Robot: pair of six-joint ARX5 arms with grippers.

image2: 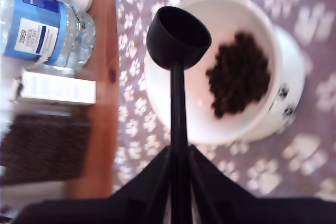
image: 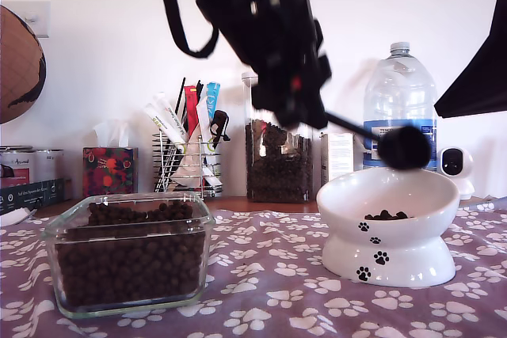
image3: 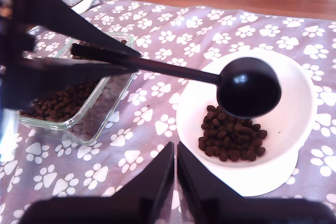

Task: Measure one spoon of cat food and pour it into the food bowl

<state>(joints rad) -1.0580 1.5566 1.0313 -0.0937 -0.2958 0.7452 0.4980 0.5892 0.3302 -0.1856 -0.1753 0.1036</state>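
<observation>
Black spoon [image2: 178, 38], one, over one food bowl [image3: 294, 145] of cat food [image3: 231, 139].

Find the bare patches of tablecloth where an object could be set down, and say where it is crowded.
Free: the paw-print cloth between the square glass dish of brown kibble and the white paw-print pedestal bowl, and the front strip. Crowded: the back row, with a wire rack, kibble jar and water bottle, and above the bowl, where the black scoop hangs.

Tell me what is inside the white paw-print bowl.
A small pile of cat food lies inside the food bowl. The spoon over it, in my first gripper, hides part of the bowl's floor.
</observation>
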